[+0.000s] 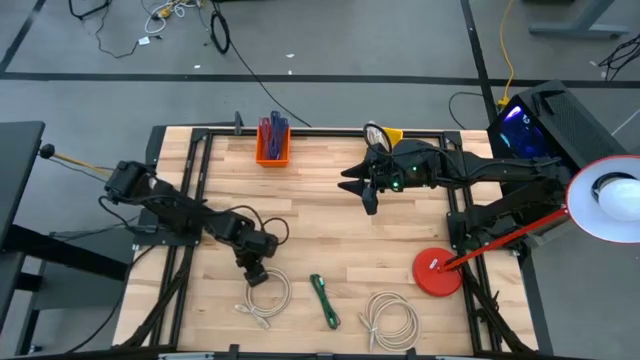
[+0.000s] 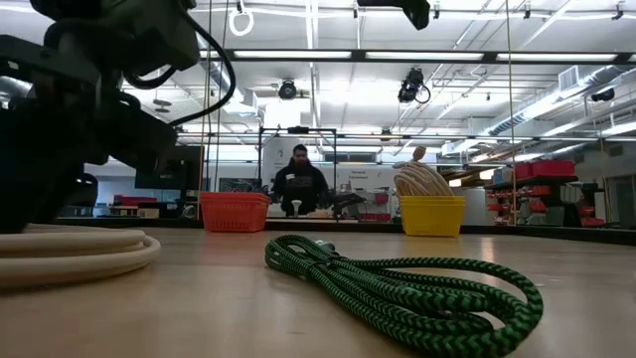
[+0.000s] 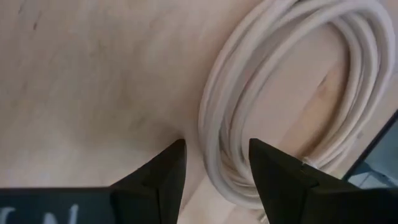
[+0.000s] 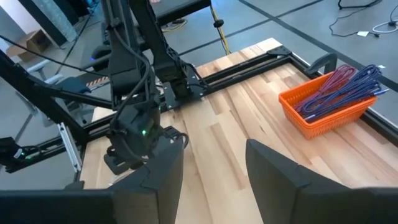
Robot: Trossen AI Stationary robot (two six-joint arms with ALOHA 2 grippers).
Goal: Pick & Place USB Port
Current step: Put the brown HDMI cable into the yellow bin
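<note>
From above, the left gripper point(image 1: 257, 277) is down low over the table point(image 1: 330, 200) near its front edge, poised right at the top of a white cable coil point(image 1: 266, 297), fingers apart with nothing clamped. The right gripper point(image 1: 357, 187) hangs over the middle of the table toward the back edge, fingers spread and empty. Count the cables on the wood: two white coils, the second one point(image 1: 390, 320) further right along the front edge, and one green cable point(image 1: 324, 300) lying between them. At the back edge sits one orange bin point(image 1: 272, 142) with red and blue cables inside, and one yellow bin point(image 1: 390, 134) peeks out behind the right arm. A red lamp base point(image 1: 438, 273) stands near the right edge.

Down at table level, the green braided cable point(image 2: 407, 288) sprawls in the foreground, a white coil point(image 2: 75, 251) lies at the left under the dark bulk of the left arm. Orange bin point(image 2: 235, 212) and yellow bin point(image 2: 431, 215) stand at the far edge, the yellow one heaped with pale cable. A person point(image 2: 301, 182) is in the room beyond.

Left wrist view: the two dark fingers point(image 3: 161, 177) stand apart, straddling the edge of the white coil point(image 3: 280, 106); whether they touch it I cannot tell.

Right wrist view: its fingers point(image 4: 158, 174) are apart, holding nothing, high over bare wood, with the orange bin point(image 4: 326, 102) and the left arm beyond.
</note>
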